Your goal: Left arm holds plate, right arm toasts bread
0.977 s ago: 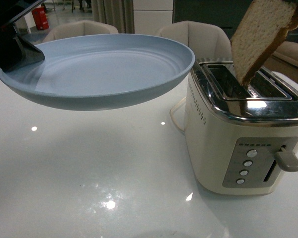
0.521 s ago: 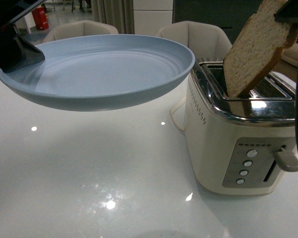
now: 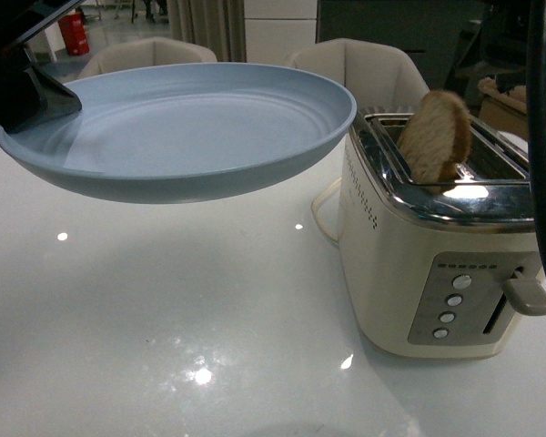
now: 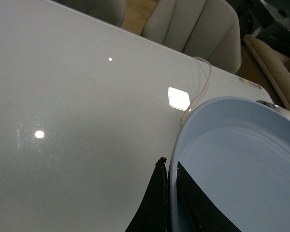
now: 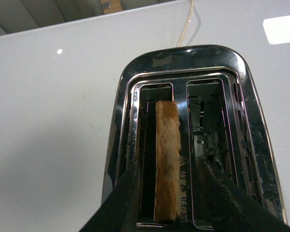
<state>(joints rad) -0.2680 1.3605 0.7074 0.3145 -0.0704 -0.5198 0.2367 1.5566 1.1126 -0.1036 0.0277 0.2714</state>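
The pale blue plate [image 3: 191,127] hangs in the air above the white table, left of the toaster [image 3: 446,246]. My left gripper [image 3: 36,96] is shut on the plate's rim [image 4: 173,193], one black finger on each side of it. The bread [image 3: 434,138] stands in the toaster's left slot with its rounded top sticking out. From above, the bread [image 5: 166,159] shows edge-on in that slot. My right gripper [image 5: 169,166] hovers open directly over it, its fingers [image 5: 130,188] apart on either side and not touching the slice.
The cream and chrome toaster has its lever [image 3: 526,296] up, on the front right. Its second slot [image 5: 210,145] holds nothing. A black cable [image 3: 541,164] hangs at the right edge. Beige chairs [image 3: 364,68] stand behind the table [image 3: 164,319].
The bread has dropped from a tilted position above the slot down into it. My right gripper has let go of it and moved down a little. The plate has not moved.
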